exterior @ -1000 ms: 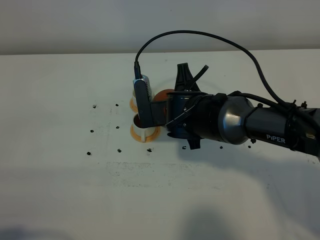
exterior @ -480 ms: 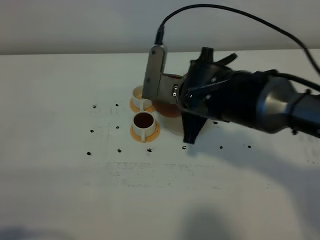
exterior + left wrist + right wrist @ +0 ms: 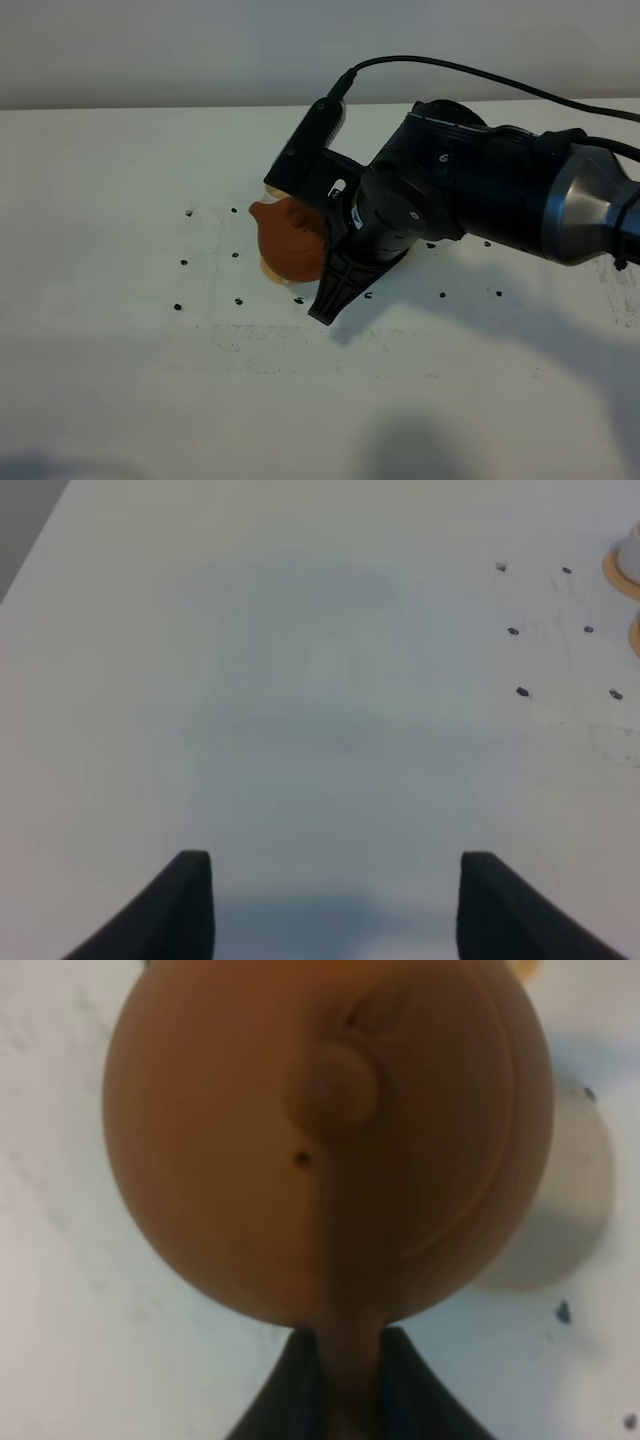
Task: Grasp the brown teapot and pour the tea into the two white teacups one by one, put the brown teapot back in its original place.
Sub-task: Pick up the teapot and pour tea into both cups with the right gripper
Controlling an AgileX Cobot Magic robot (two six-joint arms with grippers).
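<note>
the right gripper (image 3: 340,1365) is clamped narrow on the stubby handle of the brown teapot (image 3: 290,237), so the pot is carried in the air, not resting on anything; in the high view it hangs tilted over the spot where the white teacups stand and hides them there, with only a sliver of orange coaster (image 3: 266,267) showing under its belly. the relation that matters is the pot's long axis: handle back in the jaws on the right arm's side, spout (image 3: 256,208) pointing away from the gripper toward the left of the high view, so any pour falls out beyond the fingers and, as i judge it, a roll of the wrist sets the flow. which cup sits under the spout i cannot tell. the cream disc (image 3: 575,1195), the pot's resting place, peeks out just beside the body in the right wrist view, so the way home looks like a short draw along that same axis, toward the arm. the left gripper (image 3: 335,905) stands wide and empty over bare table (image 3: 300,680), well apart from the pot, with one teacup (image 3: 632,548) at the edge of its view; the right arm is plainly the nearer
</note>
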